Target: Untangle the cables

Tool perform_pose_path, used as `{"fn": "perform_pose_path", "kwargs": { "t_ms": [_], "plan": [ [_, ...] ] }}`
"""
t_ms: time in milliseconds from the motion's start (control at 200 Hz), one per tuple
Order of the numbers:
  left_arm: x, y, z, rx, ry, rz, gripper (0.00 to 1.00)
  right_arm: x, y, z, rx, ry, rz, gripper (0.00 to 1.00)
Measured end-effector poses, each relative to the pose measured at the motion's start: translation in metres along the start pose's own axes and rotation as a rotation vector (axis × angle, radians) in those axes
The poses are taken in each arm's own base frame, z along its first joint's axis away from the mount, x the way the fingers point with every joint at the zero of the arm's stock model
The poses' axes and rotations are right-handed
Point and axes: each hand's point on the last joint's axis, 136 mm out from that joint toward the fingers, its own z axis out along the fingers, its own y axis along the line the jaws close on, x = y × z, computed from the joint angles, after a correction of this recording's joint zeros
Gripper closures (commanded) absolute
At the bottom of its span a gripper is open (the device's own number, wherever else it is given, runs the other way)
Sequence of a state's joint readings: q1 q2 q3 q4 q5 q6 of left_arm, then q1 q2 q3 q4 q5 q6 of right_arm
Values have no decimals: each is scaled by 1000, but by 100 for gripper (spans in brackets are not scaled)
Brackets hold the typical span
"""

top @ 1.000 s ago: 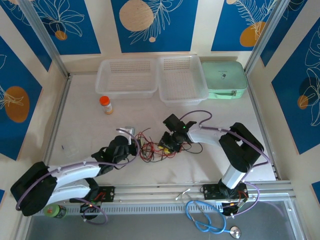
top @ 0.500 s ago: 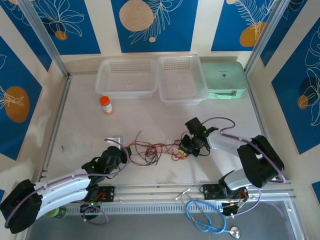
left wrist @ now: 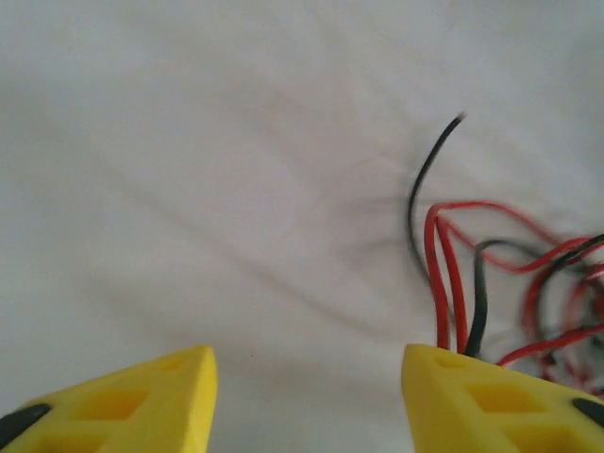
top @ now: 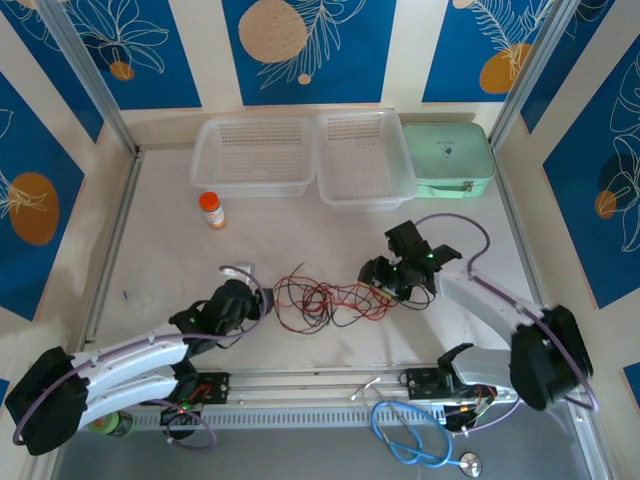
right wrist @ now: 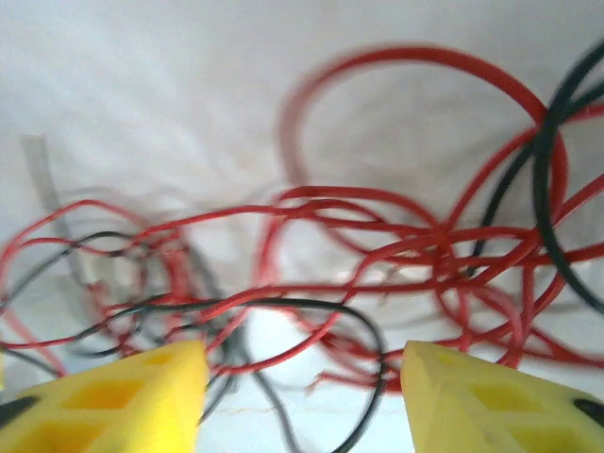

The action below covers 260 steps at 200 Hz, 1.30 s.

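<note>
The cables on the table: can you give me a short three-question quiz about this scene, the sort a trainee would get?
1. True or false: the cables lie inside a plastic basket.
2. Which colours are the cables? A) red and black B) green and white C) blue and yellow
3. In the left wrist view, what lies between the fingers of the left gripper: a cable, or nothing?
Key: 1 false, they lie on the table. 2 A. 3 nothing; the jaws stand apart and the cables lie off to one side.
</note>
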<state>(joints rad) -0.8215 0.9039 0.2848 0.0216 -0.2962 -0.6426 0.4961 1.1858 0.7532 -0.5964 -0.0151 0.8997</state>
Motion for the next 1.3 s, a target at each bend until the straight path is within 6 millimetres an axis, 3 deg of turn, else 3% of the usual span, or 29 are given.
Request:
{"fn": "perform_pose_path", "kwargs": {
  "t_ms": [130,255,425,530,665,870,1131,1301],
  "plan": [
    [-41,-29,-19,64,-43,30,29,-2,29,-47,-91,-80,-114,25],
    [-62,-48,-31,98,-33,63,27,10,31,-55,-91,-61,-138,34],
    [-52,-67,-21,133,66,111,22,31,43,-30,-89,42,-133,47],
    [-28,-72,1,127,175,128,19,37,52,-3,-75,97,-110,47],
    [5,-72,28,117,287,122,19,42,49,31,-12,148,-74,46],
    [26,-78,47,151,335,101,20,44,39,65,63,175,-66,45],
    [36,-77,70,99,395,140,33,41,39,88,137,176,-95,50],
    [35,-68,73,48,382,150,34,40,24,90,208,169,-107,55]
  ]
}}
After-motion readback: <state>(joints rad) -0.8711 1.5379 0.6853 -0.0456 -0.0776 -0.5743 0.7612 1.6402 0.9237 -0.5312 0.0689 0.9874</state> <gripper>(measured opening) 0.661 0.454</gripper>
